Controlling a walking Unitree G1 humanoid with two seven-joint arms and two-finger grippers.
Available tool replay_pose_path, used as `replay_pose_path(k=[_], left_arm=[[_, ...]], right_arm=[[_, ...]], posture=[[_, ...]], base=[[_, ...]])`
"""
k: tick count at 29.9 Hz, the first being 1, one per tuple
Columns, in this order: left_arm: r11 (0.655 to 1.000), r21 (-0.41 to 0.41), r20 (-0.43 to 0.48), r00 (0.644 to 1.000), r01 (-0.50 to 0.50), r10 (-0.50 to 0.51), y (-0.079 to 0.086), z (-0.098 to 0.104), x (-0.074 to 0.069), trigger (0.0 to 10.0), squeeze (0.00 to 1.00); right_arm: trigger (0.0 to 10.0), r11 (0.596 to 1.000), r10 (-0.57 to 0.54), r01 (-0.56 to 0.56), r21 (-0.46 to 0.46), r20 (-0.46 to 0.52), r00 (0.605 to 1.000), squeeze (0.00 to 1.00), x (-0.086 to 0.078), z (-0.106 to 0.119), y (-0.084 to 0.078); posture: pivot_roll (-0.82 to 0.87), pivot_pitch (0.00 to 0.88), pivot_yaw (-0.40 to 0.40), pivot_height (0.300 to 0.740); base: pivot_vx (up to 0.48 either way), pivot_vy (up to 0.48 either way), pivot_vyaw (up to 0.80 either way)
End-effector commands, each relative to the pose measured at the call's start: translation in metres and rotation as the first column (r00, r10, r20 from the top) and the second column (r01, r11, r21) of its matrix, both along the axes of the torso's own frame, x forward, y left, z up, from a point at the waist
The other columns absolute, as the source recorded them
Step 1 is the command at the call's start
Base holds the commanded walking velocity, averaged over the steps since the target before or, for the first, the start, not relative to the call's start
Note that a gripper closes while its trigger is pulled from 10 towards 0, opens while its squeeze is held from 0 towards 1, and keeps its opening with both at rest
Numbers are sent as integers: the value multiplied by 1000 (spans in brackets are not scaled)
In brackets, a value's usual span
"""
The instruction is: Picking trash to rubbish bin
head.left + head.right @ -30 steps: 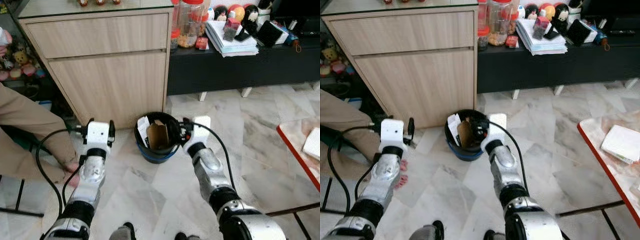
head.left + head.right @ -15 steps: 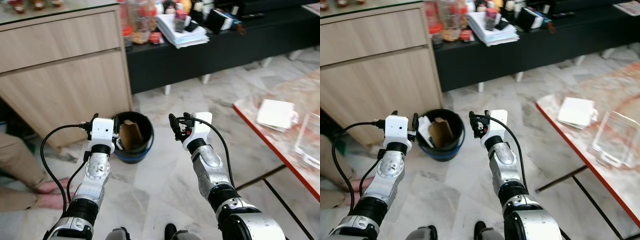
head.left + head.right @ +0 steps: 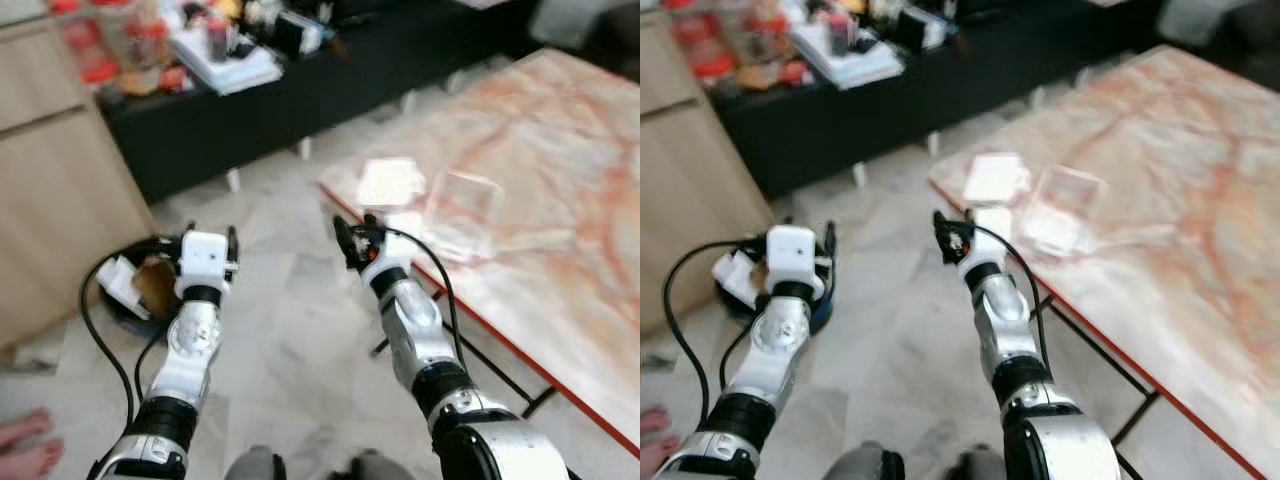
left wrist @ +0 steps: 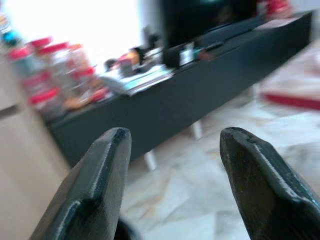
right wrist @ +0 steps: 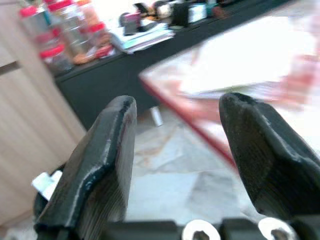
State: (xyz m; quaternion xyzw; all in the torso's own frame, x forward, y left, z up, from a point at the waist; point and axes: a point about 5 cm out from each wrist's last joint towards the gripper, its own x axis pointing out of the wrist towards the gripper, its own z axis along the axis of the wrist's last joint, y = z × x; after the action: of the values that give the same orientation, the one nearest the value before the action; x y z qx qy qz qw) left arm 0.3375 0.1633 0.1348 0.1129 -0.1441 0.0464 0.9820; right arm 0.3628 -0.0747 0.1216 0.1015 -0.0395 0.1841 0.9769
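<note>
- Right gripper [image 3: 946,234] released, fingers spread, just beside the red-edged marble table [image 3: 1160,190]; open marble floor [image 3: 290,330] ahead of both grippers
- Left gripper [image 3: 207,240] released, empty, rubbish bin [image 3: 135,290] with trash just to the left of its fingers

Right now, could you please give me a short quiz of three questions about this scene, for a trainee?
1. True or false: the right tool holds a piece of trash.
2. Where is the rubbish bin? A) on the marble table B) on the floor by the left arm C) on the black shelf
3. Fill in: the marble table has a ____ edge.

Key:
1. False. Its fingers are apart with nothing between them.
2. B.
3. Red.
</note>
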Motion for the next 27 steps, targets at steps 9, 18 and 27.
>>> replay_pose_path(k=[9, 18, 27], left_arm=[[999, 17, 36, 999, 36, -36, -10, 9, -2, 10000, 0], [999, 12, 55, 998, 39, -39, -10, 16, -1, 10000, 0], [999, -7, 76, 996, 38, -37, -11, 24, 0, 10000, 0]], right_arm=[[10000, 1000, 3, -3, 7, 17, 1000, 0, -2, 1, 1], [10000, 1000, 12, -12, 5, 20, 1000, 0, -2, 2, 3], [10000, 1000, 20, -21, 19, 31, 999, 0, -2, 3, 5]], posture=[[128, 176, -27, 740], [125, 177, -30, 740], [124, 176, -32, 740]], base=[[0, 0, -800], [0, 0, -800], [0, 0, -178]])
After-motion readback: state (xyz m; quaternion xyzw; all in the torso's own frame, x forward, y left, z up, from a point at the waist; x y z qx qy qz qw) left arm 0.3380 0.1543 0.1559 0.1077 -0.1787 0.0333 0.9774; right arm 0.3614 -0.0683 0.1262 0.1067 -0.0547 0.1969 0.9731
